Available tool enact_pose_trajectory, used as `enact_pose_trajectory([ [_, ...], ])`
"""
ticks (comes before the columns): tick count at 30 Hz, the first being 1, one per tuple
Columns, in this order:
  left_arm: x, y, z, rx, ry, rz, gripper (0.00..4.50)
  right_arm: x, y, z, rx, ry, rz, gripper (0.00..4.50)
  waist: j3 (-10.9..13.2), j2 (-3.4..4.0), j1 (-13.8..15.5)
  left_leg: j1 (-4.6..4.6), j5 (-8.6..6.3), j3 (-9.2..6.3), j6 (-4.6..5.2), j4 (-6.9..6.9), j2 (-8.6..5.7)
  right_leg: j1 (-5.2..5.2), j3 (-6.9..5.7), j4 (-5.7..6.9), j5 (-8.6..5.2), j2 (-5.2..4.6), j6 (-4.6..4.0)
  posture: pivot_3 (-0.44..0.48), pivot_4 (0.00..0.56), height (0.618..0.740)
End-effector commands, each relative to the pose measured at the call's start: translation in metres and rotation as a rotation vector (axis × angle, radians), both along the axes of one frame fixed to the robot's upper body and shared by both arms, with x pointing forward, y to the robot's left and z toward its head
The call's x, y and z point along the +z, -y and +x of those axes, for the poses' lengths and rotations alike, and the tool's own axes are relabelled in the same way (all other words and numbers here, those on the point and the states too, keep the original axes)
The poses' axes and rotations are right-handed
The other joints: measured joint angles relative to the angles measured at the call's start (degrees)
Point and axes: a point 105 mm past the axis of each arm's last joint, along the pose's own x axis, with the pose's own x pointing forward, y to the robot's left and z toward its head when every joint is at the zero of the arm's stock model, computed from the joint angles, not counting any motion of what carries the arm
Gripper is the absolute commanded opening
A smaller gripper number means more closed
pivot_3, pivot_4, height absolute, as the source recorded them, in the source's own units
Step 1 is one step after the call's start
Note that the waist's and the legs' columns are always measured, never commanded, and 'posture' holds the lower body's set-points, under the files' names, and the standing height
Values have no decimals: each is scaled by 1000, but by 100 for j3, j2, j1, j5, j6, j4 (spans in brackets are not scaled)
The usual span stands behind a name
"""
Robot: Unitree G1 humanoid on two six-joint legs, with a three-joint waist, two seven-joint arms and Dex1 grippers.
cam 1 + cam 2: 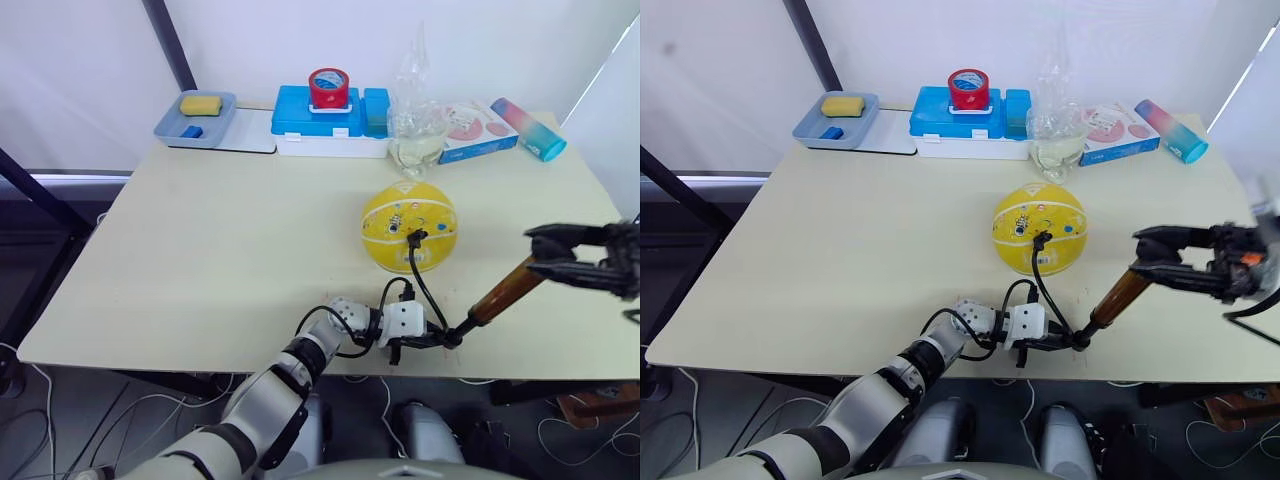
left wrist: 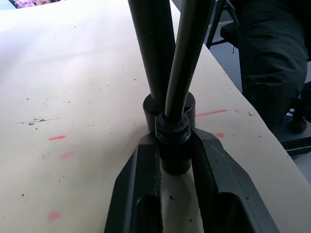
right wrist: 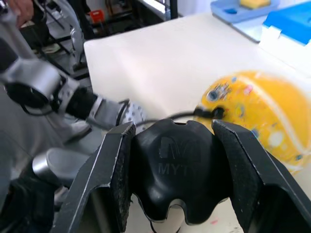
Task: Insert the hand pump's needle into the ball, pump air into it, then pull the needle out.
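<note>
The yellow ball (image 1: 408, 227) rests right of the table's middle. A small black fitting (image 1: 415, 237) sits on its front face; the needle tip is hidden inside. The thin black hose (image 1: 428, 295) curves from it down to the hand pump (image 1: 508, 290), whose amber tube slants up to the right near the front edge. My left gripper (image 1: 438, 338) is shut on the pump's black lower end cap (image 2: 172, 145), which stands on the table. My right gripper (image 1: 536, 252) is shut on the pump's black handle (image 3: 180, 170) at the raised end, level with the ball and to its right.
Along the back edge stand a blue tray (image 1: 222, 118) with a yellow sponge, a blue box (image 1: 300, 122) carrying a red tape roll (image 1: 328, 88), a clear plastic bag (image 1: 418, 130), a flat carton (image 1: 475, 130) and a pink-teal bottle (image 1: 528, 128). The table's front edge lies just below the pump.
</note>
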Motion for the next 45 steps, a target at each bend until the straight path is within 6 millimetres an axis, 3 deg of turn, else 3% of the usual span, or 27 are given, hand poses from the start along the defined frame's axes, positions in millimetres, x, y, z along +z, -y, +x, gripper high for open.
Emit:
enact_pose_trajectory([
  [1,-42,-28,-12,19,-92,180,378,30,6,-4,-45,91,-8,2000,0,0,-1,0,0,0,0,0,0,0,0,0,0,0,0,0,150,739],
  [4,-42,-27,-12,19,-92,178,378,27,4,-4,-40,68,-22,2000,0,0,0,-1,0,2,0,0,0,0,0,-1,0,-1,0,0,150,739],
  [14,-41,-27,-11,24,-93,177,378,-81,-4,6,-53,-63,-153,2000,-13,-20,2,1,1,1,2,0,-1,2,1,0,-13,1,23,0,150,739],
  [20,-41,-27,-11,22,-93,178,378,-117,-6,17,-73,-11,-169,2000,-22,-35,1,2,7,0,12,1,0,2,0,1,-13,6,22,0,150,739],
  [22,-41,-27,-11,20,-93,179,378,-120,-7,17,-66,0,-168,2000,-25,-28,-4,3,8,0,14,1,-1,2,0,1,-13,5,22,0,150,739],
  [26,-42,-27,-11,21,-92,180,378,-97,-7,15,-56,30,-111,2000,-29,-38,-6,9,0,-1,0,2,2,5,1,3,-13,6,22,0,150,739],
  [42,-44,-28,-15,8,-95,184,378,36,12,-10,-54,122,11,2000,-14,-8,6,0,-1,-2,-2,0,0,2,-2,-1,0,-1,0,0,150,739],
  [45,-44,-28,-15,6,-95,186,378,48,13,-13,-55,127,12,2000,-9,-8,8,-3,-1,1,-2,0,-1,0,-1,-1,0,-5,-1,0,150,739],
])
